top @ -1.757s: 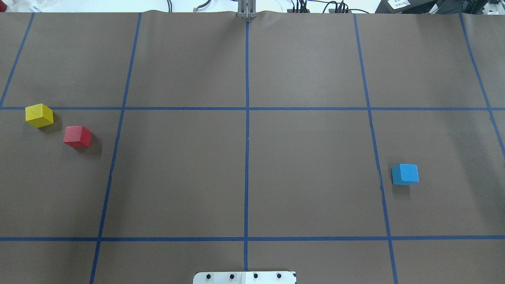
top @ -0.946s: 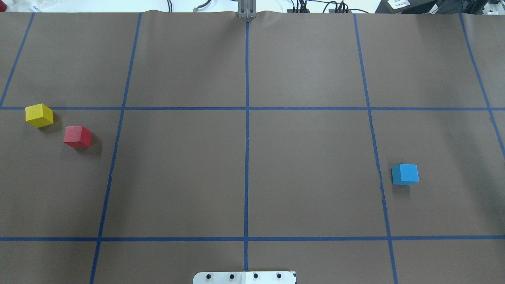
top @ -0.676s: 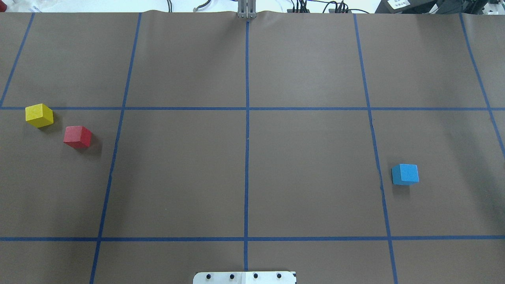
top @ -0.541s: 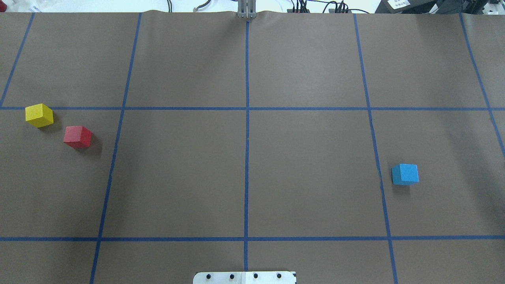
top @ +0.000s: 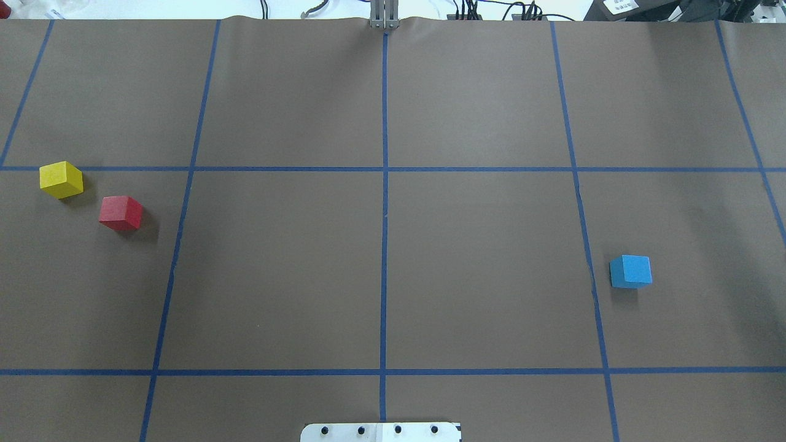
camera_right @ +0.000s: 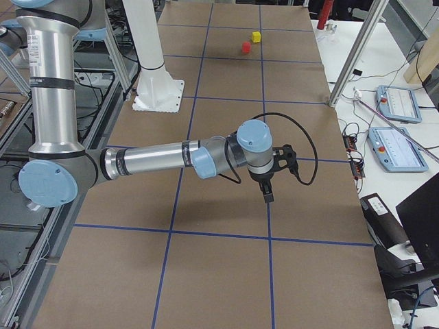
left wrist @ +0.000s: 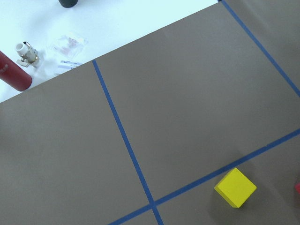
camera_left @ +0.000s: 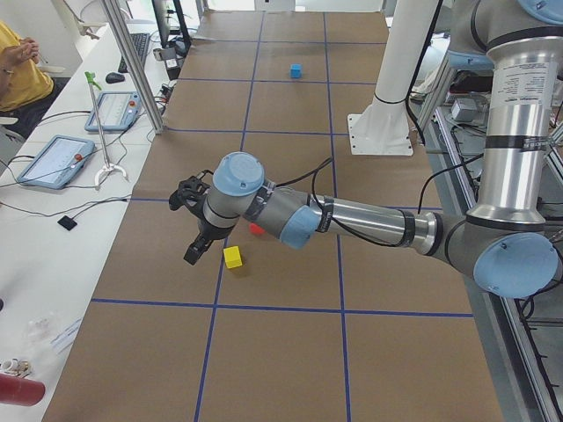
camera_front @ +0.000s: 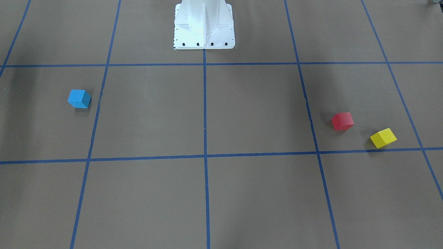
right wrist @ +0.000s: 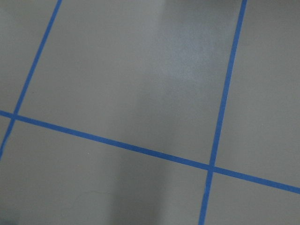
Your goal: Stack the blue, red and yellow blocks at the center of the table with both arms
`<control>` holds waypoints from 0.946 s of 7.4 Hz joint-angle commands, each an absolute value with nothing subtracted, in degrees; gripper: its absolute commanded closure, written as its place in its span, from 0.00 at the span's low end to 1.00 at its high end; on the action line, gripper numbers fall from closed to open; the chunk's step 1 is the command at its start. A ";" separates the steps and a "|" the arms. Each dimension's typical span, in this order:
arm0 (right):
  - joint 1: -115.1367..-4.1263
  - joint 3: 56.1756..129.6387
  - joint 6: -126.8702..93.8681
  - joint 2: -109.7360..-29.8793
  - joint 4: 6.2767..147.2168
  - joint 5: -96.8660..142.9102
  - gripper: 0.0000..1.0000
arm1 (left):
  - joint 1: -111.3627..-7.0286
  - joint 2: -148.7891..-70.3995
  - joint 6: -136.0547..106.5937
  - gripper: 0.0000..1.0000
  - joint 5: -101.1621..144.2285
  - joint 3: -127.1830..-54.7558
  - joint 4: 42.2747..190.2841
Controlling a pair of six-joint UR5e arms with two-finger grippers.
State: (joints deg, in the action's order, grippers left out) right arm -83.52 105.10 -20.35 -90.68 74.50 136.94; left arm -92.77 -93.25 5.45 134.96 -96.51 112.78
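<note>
The yellow block [top: 61, 179] and the red block [top: 121, 212] lie close together at the table's left. The blue block [top: 630, 271] lies alone at the right. All three rest on the brown table cover, apart from each other. My left gripper [camera_left: 195, 242] shows only in the exterior left view, hovering near the yellow block [camera_left: 232, 257]; I cannot tell if it is open. My right gripper [camera_right: 266, 192] shows only in the exterior right view, over bare table; I cannot tell its state. The left wrist view shows the yellow block [left wrist: 235, 187] below.
Blue tape lines [top: 384, 215] divide the table into squares. The robot's white base plate [top: 381, 431] sits at the near edge. A red canister [left wrist: 14, 77] and small items lie off the table corner. Side tables hold tablets [camera_left: 53, 158]; a person [camera_left: 18, 66] sits there.
</note>
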 commanded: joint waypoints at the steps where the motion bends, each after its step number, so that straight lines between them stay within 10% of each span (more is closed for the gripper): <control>1: -68.46 113.96 -44.55 -90.79 73.39 125.49 0.00 | -92.72 -93.87 5.54 0.00 135.00 -95.80 113.03; 7: -35.00 117.86 -70.75 -100.59 61.67 93.09 0.00 | -92.72 -93.08 5.62 0.00 135.17 -96.06 113.55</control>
